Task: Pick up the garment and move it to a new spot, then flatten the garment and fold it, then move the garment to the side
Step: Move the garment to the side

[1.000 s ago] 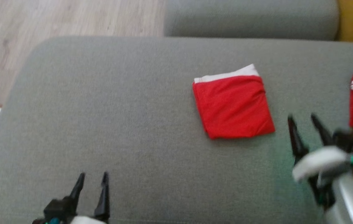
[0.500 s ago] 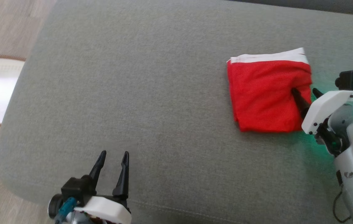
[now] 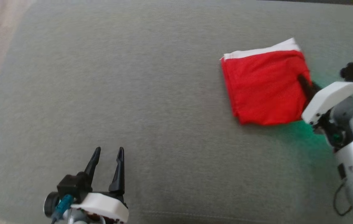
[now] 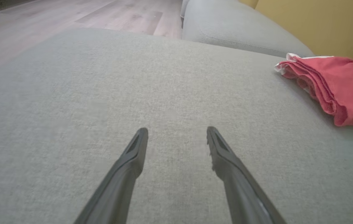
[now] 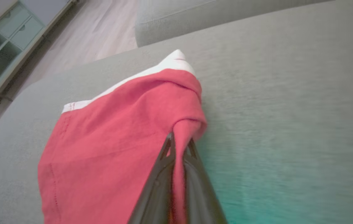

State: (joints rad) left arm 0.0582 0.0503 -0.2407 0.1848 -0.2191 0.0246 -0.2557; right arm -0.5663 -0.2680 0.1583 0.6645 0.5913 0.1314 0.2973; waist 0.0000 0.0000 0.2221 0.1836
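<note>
Red garment (image 3: 262, 85) is found folded on grey cushion (image 3: 133, 93), one edge clamped by right gripper (image 5: 179, 141). Left gripper (image 3: 106, 154) is held apart, idle. Shift aside judged outstanding.

- Two grey cushions: the near cushion (image 4: 102, 77), broad, and the far cushion (image 4: 241, 31) beyond it
- One red garment (image 3: 263, 85) with a white band, folded, on the right of the near cushion
- Two grippers: the left gripper (image 3: 108, 150) near on the left, the right gripper (image 5: 180, 142) at the garment's right edge
- Four dark fingers (image 4: 133, 155), two on each gripper
- One pale cabinet (image 5: 5, 40), far off on the wooden floor (image 4: 71, 15)
</note>
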